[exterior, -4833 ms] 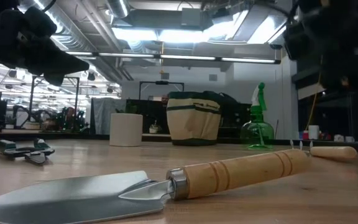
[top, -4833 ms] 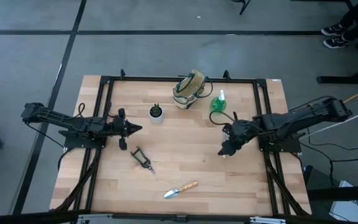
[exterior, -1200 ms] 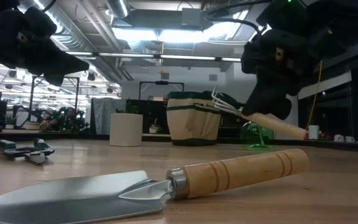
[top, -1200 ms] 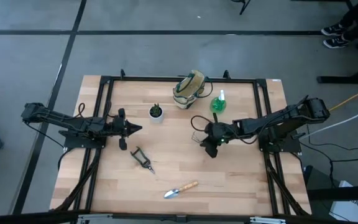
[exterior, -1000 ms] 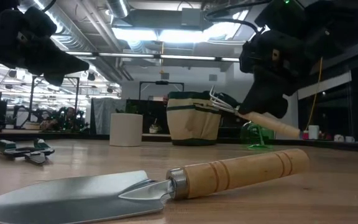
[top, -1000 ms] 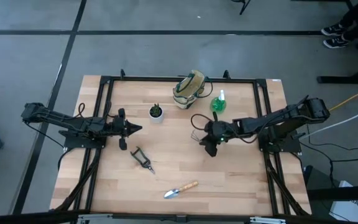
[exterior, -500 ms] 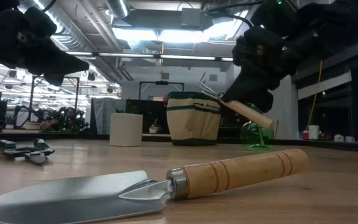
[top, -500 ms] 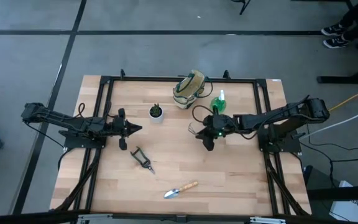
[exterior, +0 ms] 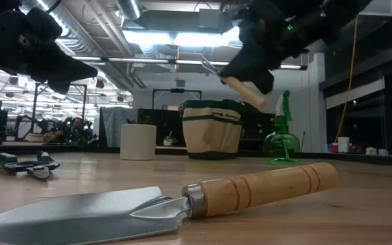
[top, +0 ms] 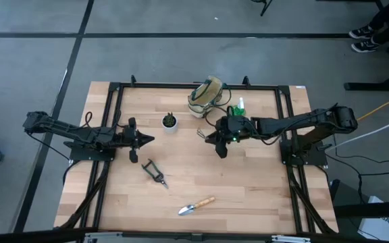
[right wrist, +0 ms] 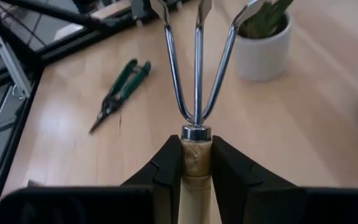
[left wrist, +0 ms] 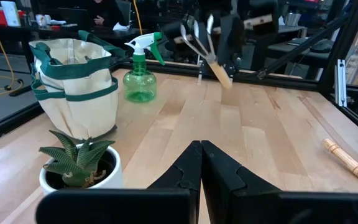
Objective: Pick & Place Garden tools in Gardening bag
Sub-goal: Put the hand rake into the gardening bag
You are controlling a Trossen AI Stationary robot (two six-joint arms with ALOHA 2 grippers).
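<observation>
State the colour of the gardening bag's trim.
Dark green, on the beige gardening bag; clearest in the left wrist view.

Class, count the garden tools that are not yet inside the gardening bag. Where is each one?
4. Hand rake held up by the right hand; spray bottle beside the bag; pruning shears mid-table; trowel near the front edge. The bag's inside is hidden.

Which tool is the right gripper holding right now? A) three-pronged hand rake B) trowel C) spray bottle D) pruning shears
A: the right gripper is shut on the wooden handle of the three-pronged hand rake, lifted above the table; trowel, pruning shears and spray bottle all sit on the table.
</observation>
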